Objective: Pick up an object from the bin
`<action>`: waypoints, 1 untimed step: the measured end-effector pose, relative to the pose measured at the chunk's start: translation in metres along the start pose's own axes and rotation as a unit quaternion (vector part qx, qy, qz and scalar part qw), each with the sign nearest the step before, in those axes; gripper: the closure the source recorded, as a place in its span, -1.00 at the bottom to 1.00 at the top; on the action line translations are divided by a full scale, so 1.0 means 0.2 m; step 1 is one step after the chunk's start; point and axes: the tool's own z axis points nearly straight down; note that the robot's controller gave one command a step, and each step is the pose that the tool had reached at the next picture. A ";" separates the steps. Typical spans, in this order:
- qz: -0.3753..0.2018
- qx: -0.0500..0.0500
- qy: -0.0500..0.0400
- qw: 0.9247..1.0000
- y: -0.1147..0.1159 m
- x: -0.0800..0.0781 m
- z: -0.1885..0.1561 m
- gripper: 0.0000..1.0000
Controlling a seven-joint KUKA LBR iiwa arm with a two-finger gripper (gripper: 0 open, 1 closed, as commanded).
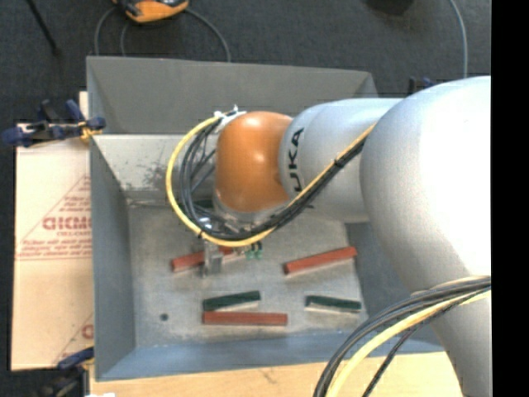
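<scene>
Five sticks (320,260) lie loose in the bin (107,246). The gripper (213,259) is low over the middle of the red stick (187,262), at nine o'clock on the floor. I cannot tell how wide it stands. Gripped that far off-centre, the stick could pivot and slip out when lifted.

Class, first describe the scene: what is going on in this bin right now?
The KUKA arm reaches into the grey bin from the right, its gripper low at the middle of a red bar left of centre. That bar lies flat, not lifted. Four other bars lie apart: a slanted red bar to the right, a dark green bar and a flat red bar nearer the front, and a second green bar front right.
</scene>
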 end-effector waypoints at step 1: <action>0.000 0.000 0.000 1.000 0.00 0.00 0.00 1.00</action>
